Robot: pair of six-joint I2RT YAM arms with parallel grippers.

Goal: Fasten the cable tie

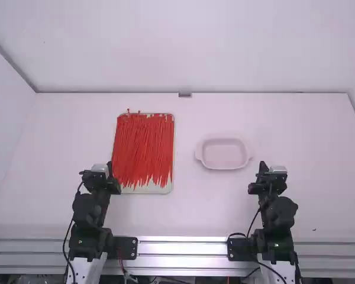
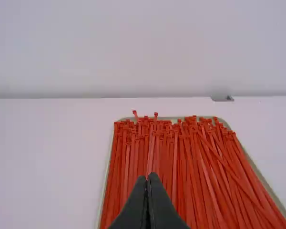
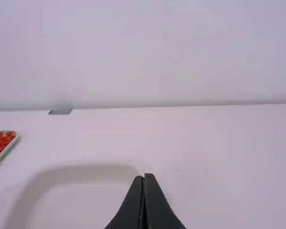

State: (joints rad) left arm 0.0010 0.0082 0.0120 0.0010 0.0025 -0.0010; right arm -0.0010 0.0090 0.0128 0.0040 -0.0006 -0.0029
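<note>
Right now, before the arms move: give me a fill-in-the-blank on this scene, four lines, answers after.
1. The cable ties piled on the tray are ____ in colour.
2. The left pincer is ____, with its fingertips pressed together over the ties.
3. The white dish sits on the ____ arm's side of the tray.
4. The right pincer, also shut, holds ____.

Missing words: red; shut; right; nothing
</note>
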